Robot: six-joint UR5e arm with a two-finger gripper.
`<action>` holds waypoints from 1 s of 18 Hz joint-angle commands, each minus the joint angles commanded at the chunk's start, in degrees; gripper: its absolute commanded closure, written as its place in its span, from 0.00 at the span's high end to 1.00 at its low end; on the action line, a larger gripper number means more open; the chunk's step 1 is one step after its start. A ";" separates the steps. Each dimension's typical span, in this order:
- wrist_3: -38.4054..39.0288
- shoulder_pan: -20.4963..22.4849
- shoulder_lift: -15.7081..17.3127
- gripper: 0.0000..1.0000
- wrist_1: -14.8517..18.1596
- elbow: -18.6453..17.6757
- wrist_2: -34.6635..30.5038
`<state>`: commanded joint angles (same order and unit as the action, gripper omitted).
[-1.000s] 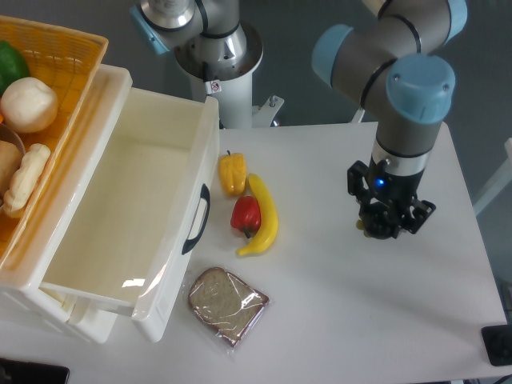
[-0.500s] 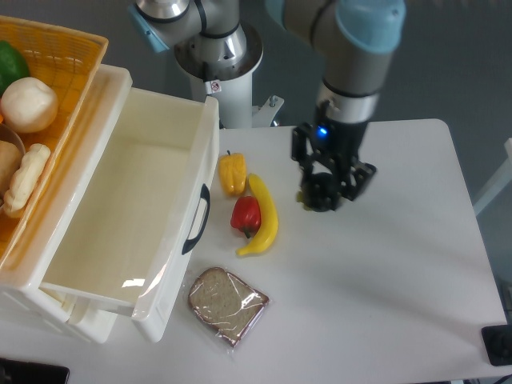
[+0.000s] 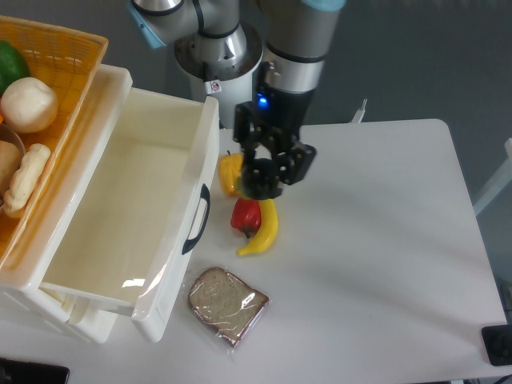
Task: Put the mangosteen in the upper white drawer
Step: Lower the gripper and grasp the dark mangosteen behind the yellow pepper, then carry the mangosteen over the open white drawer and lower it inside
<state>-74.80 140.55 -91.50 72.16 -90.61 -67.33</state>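
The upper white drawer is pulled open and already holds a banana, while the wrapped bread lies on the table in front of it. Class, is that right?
Not quite. The camera view shows the upper white drawer pulled open but empty; the banana lies on the table beside the red pepper. The wrapped bread does lie on the table in front.

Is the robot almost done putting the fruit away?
About halfway, it seems. The pincer is up off the table, above the banana and red pepper, with something dark between its fingers, probably the mangosteen. The upper drawer is open and empty. Left: carry it over and drop it in.
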 joint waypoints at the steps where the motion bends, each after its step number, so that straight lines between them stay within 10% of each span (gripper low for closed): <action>1: 0.70 -0.70 0.44 0.00 0.26 0.00 0.35; 18: -2.28 -11.25 -4.56 0.16 0.18 -1.85 0.45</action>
<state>-77.08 129.29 -96.06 72.33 -92.46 -66.88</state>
